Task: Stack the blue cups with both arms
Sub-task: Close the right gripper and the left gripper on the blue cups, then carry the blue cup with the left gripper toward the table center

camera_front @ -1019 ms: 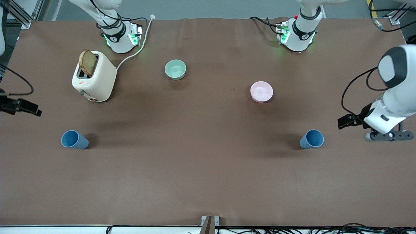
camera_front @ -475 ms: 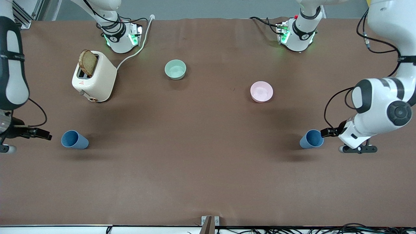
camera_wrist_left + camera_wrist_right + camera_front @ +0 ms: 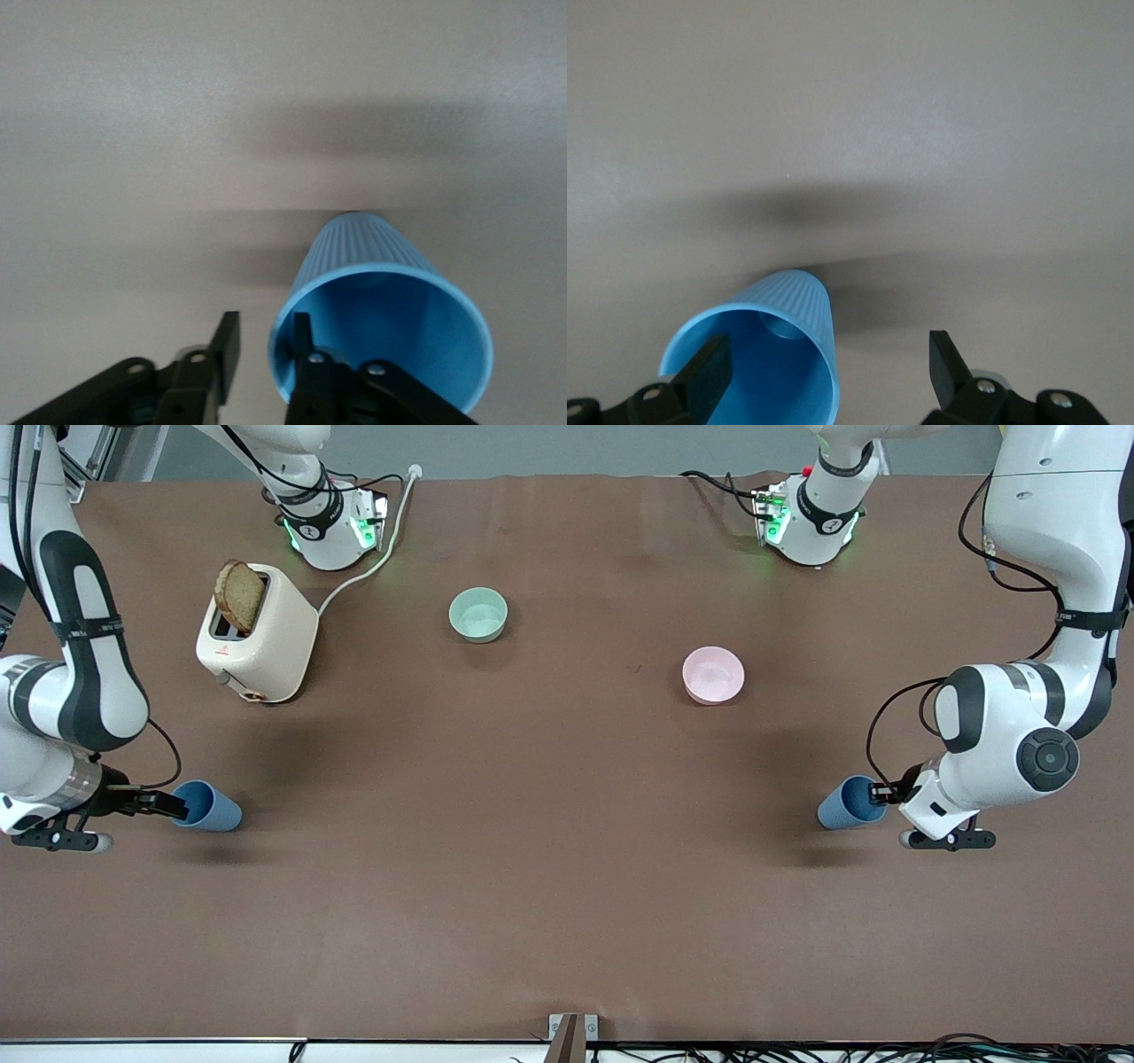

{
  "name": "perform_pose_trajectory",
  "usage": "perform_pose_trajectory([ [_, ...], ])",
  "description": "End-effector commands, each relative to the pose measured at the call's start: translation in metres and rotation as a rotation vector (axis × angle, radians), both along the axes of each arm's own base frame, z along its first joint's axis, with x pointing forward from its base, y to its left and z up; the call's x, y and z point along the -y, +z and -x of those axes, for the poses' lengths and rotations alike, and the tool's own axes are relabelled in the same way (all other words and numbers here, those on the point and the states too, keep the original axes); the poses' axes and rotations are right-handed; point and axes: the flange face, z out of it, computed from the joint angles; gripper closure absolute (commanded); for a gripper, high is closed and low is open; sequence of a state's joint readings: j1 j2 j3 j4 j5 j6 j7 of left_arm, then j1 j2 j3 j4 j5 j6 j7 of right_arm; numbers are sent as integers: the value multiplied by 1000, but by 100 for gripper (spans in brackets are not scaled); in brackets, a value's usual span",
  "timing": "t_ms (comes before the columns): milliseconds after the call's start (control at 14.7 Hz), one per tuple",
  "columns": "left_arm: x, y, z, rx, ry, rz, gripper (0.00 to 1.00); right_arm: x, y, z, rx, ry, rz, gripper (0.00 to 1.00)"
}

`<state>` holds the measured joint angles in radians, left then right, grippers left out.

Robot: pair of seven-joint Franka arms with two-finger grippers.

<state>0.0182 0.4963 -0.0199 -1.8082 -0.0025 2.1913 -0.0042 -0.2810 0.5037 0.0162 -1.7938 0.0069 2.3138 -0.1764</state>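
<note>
1. Two blue cups stand upright, mouths up, on the brown table [image 3: 567, 921]: one cup [image 3: 209, 806] at about eight o'clock toward the right arm's end, the other cup [image 3: 846, 803] at about four o'clock toward the left arm's end.
2. The left gripper [image 3: 266, 350] straddles its cup's rim [image 3: 381, 336], one finger inside and one outside, narrowing around the wall, not visibly clamped yet.
3. The right gripper [image 3: 828, 363] straddles its cup's wall [image 3: 780, 354] too, with jaws spread wide and nothing grasped.
4. Gripping by the rim likely leaves the tapered bodies free for nesting.
5. Toaster [image 3: 257, 638], green bowl [image 3: 478, 614] and pink bowl [image 3: 713, 674] sit around ten to two o'clock, well apart.
</note>
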Motion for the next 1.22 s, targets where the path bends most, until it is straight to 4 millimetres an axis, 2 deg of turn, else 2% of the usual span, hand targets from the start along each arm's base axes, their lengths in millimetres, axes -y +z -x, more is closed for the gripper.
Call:
perform_pose_trajectory([
  [0,5,7,-3,13,18,23,97,-1,-8,10,-1,5,-17,8],
  [136,10,11,-4,21,16,23,99,-1,-17,12,-15,2,-22,18],
  [204,12,16,-4,24,13,25,100,-2,-24,16,-28,2,-27,27],
  [340,31,43,-7,54,18,35,100,-3,-29,19,-38,4,-30,46],
  [475,74,75,-2,38,72,50,100,-1,-31,21,-43,11,-31,67],
  [611,122,97,1,1,135,60,100,3,-30,21,-39,13,-31,85],
  [679,147,102,4,-5,166,65,100,2,-28,19,-38,14,-30,91],
  [883,231,114,24,0,221,65,100,2,-19,14,-23,17,-26,100],
  [1019,286,117,40,4,260,65,100,-1,-8,9,-13,22,-23,100],
  [1154,338,111,53,-1,304,68,100,-4,12,4,-20,31,-27,100],
])
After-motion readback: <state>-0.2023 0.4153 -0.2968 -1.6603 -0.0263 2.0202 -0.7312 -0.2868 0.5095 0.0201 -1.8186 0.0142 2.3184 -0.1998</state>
